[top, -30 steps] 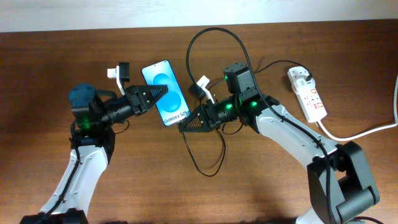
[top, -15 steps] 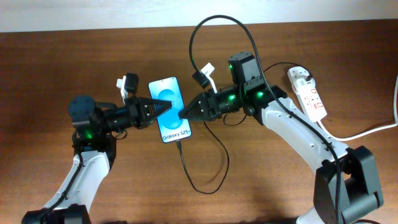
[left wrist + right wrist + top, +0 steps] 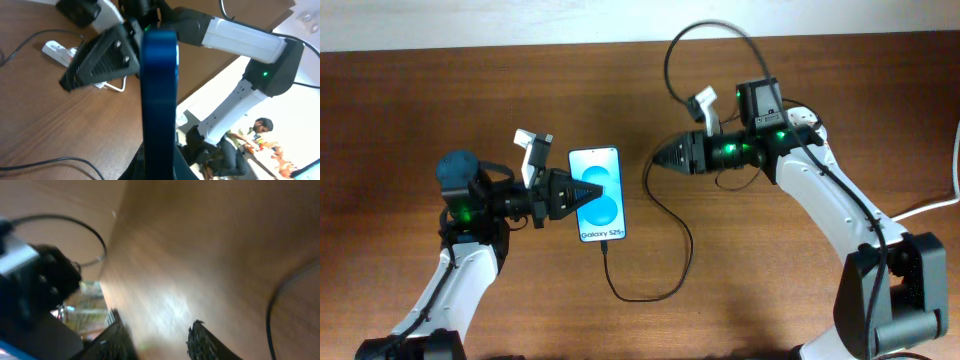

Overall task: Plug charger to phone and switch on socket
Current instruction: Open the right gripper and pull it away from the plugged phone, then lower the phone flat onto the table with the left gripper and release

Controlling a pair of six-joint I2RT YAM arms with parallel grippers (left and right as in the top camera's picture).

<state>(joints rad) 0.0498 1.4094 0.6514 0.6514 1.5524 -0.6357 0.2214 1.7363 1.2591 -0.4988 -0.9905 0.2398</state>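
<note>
Noted right gripper [image 3: 658, 158] drawn back rightward, well clear of phone [image 3: 603, 215] across bare table [image 3: 770, 280], fingers parted, empty; left gripper [image 3: 588, 190] clamped on phone's edge, charger [image 3: 648, 298] seated in its Galaxy end.

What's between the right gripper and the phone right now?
Overhead view: one bend of the charger cable beside the right gripper; otherwise bare table up to the phone.

Brown wooden table [image 3: 420, 100], pale strip [image 3: 470, 20] beyond its far edge.
</note>
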